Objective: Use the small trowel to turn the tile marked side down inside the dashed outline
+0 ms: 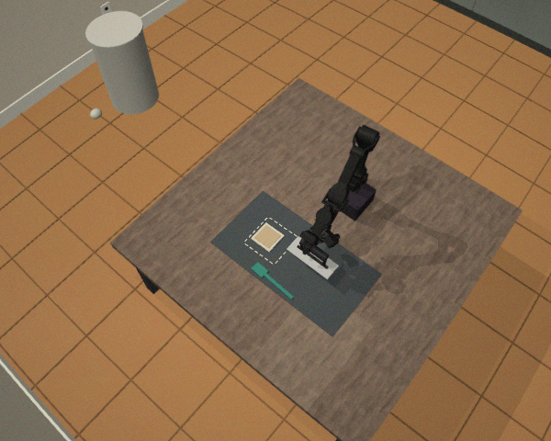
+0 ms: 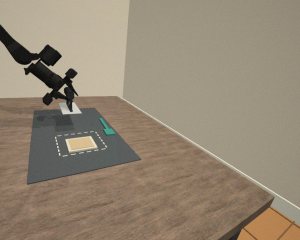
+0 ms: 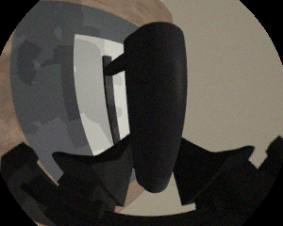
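Gripping the trowel (image 1: 331, 269) (image 2: 76, 111) (image 3: 156, 99) by its black handle, jaws closed on it, gripper (image 1: 320, 251) (image 2: 72, 97) (image 3: 151, 132) hangs over mat (image 1: 332, 315) (image 2: 41, 165) (image 3: 33, 101); tile (image 1: 267, 236) (image 2: 81, 143) flat, plain tan face up, inside dashed outline (image 1: 274, 262) (image 2: 59, 155).

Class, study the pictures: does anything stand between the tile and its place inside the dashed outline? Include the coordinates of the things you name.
Nothing visible does. The tile (image 1: 267, 236) (image 2: 80, 143) already lies flat within the dashed outline on the mat (image 1: 232, 239) (image 2: 45, 167), plain tan face up. The green tool (image 1: 272, 280) (image 2: 108, 130) lies beside the outline, outside it.
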`<control>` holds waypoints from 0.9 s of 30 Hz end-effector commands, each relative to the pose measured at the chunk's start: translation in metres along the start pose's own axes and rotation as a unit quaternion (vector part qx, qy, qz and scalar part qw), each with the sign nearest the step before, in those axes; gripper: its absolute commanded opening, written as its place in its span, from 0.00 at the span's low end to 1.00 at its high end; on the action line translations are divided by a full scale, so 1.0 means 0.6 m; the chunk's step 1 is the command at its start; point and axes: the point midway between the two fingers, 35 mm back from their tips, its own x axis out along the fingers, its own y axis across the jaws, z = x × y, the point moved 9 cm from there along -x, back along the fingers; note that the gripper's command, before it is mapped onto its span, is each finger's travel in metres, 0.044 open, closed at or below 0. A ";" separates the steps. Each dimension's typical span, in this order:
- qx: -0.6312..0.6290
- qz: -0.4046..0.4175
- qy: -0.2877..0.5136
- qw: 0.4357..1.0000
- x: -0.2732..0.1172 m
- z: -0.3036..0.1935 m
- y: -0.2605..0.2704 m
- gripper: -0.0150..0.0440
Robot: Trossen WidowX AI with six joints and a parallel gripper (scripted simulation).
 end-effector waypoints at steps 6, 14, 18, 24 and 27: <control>-0.059 0.020 -0.045 0.997 0.014 0.018 -0.007 0.25; -0.159 0.051 -0.130 0.977 0.039 0.050 -0.014 0.25; -0.206 0.061 -0.175 0.961 0.050 0.066 -0.016 0.25; -0.272 0.068 -0.245 0.928 0.067 0.091 -0.018 0.25; -0.302 0.068 -0.280 0.909 0.074 0.103 -0.019 0.25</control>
